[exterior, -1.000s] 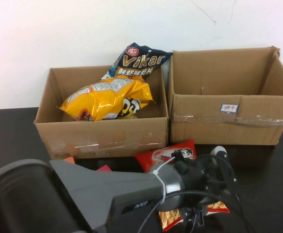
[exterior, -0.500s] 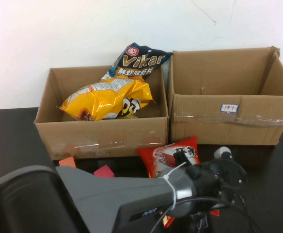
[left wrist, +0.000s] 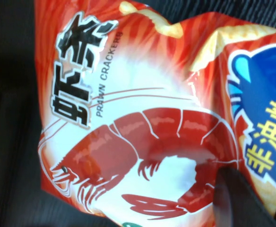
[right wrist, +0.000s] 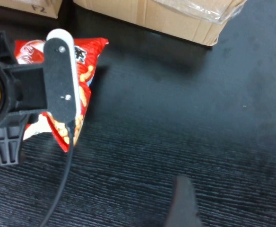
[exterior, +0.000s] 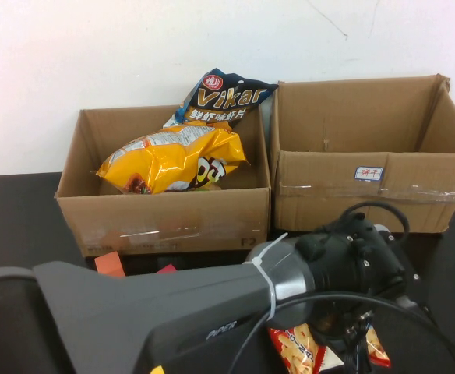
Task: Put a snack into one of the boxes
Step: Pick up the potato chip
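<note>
Snack bag point(exterior: 301, 348) hangs near the right box point(exterior: 368, 167); left gripper point(exterior: 352, 343) holds it, right gripper point(right wrist: 183, 201) alongside, its opening untellable.

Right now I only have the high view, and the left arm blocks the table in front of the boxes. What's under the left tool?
Observer: The left tool holds a red prawn-cracker bag, which fills the left wrist view.
Operator: In a box yet?
Observer: No. In the right wrist view it looks to be hanging above the black table, apart from the taped brown cardboard box.
Operator: Where's the right tool?
Observer: The right tool is over bare table, off to the side of the bag.
</note>
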Controlling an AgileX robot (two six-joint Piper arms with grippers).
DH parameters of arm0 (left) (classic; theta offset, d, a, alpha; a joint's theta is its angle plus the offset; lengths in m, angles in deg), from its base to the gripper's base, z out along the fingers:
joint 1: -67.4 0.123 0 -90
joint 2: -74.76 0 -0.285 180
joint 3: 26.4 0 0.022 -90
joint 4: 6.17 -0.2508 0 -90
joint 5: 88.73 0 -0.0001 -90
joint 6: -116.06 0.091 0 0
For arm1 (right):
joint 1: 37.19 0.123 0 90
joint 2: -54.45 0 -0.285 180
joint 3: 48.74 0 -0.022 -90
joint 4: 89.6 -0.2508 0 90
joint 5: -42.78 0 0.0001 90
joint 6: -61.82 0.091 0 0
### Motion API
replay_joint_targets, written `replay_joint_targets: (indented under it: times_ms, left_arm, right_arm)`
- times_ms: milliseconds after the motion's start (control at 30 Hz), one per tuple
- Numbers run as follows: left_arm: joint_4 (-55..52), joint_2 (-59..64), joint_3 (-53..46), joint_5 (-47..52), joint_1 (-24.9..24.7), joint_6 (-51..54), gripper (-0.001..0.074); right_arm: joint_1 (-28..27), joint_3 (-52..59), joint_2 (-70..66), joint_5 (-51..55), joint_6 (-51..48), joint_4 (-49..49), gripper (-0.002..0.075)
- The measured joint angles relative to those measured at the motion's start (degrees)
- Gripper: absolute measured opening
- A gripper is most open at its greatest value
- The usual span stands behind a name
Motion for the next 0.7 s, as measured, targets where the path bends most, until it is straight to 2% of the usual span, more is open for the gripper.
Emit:
replay_joint_targets:
  times_ms: [433, 700]
  left_arm:
    - [5.7, -9.6, 0.0, 5.2, 0.0, 4.3, 0.0069]
    - [-0.6, -19.8, 0.0, 8.7, 0.0, 2.7, 0.0069]
  right_arm:
    - [0.0, 2.7, 0.0, -2.8, 0.0, 0.8, 0.0470]
    - [0.0, 4.8, 0.0, -5.8, 0.6, 0.8, 0.0470]
